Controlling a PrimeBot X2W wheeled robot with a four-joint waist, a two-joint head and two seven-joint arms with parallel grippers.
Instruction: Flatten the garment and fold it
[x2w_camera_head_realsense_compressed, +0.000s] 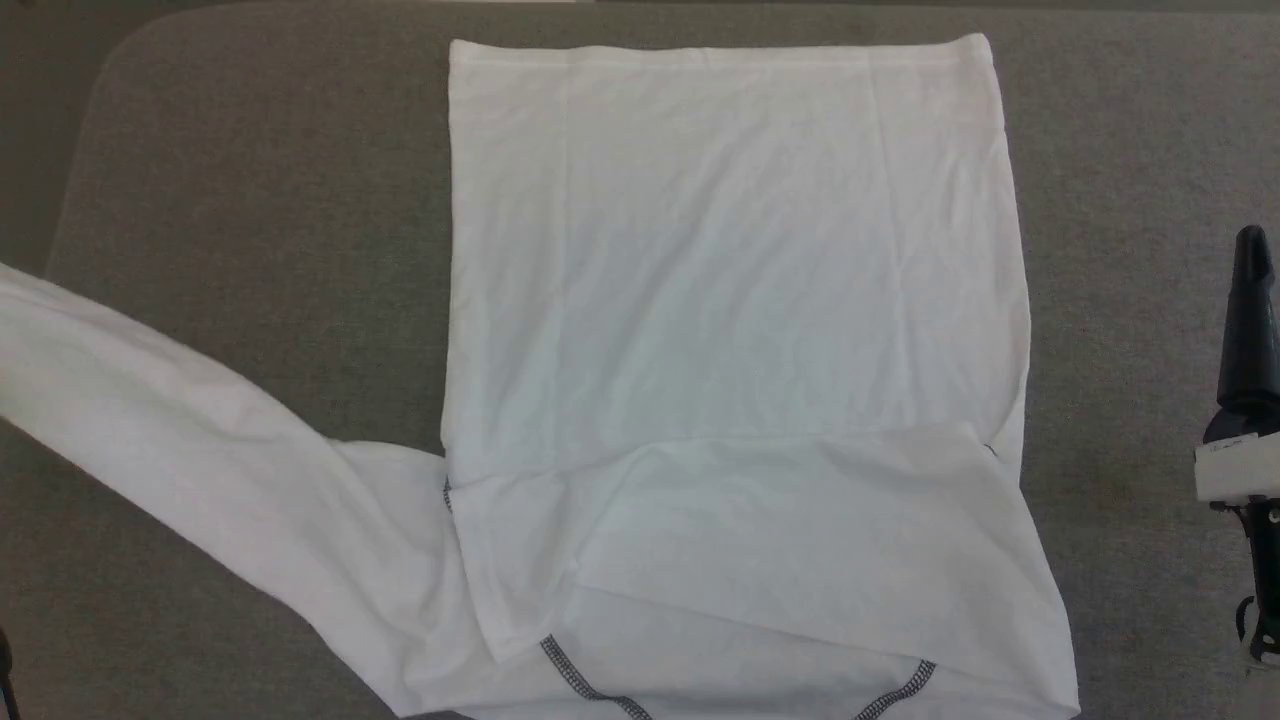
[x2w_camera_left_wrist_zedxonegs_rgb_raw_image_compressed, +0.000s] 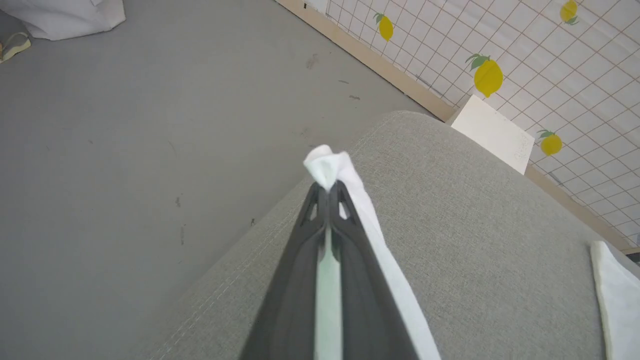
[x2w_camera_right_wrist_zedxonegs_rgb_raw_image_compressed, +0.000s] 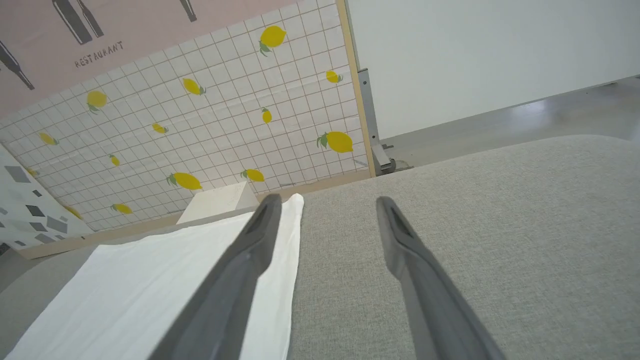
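The garment (x2w_camera_head_realsense_compressed: 730, 300), a white shirt with dark zigzag stitching at its near end, lies spread on the grey padded table (x2w_camera_head_realsense_compressed: 250, 200). One long white sleeve (x2w_camera_head_realsense_compressed: 170, 440) stretches out to the left edge of the head view. In the left wrist view my left gripper (x2w_camera_left_wrist_zedxonegs_rgb_raw_image_compressed: 327, 192) is shut on the bunched end of that sleeve (x2w_camera_left_wrist_zedxonegs_rgb_raw_image_compressed: 327, 162), above the table's rounded corner. My right gripper (x2w_camera_right_wrist_zedxonegs_rgb_raw_image_compressed: 325, 202) stands open over bare table just right of the garment's edge (x2w_camera_right_wrist_zedxonegs_rgb_raw_image_compressed: 280, 260); one dark finger (x2w_camera_head_realsense_compressed: 1250, 320) of it shows at the right of the head view.
A white box (x2w_camera_left_wrist_zedxonegs_rgb_raw_image_compressed: 492, 132) stands on the floor by the lemon-patterned tiled wall (x2w_camera_left_wrist_zedxonegs_rgb_raw_image_compressed: 525, 60) beyond the table's far edge. Grey floor (x2w_camera_left_wrist_zedxonegs_rgb_raw_image_compressed: 150, 125) lies to the left of the table. The table's cloth is bare on both sides of the garment.
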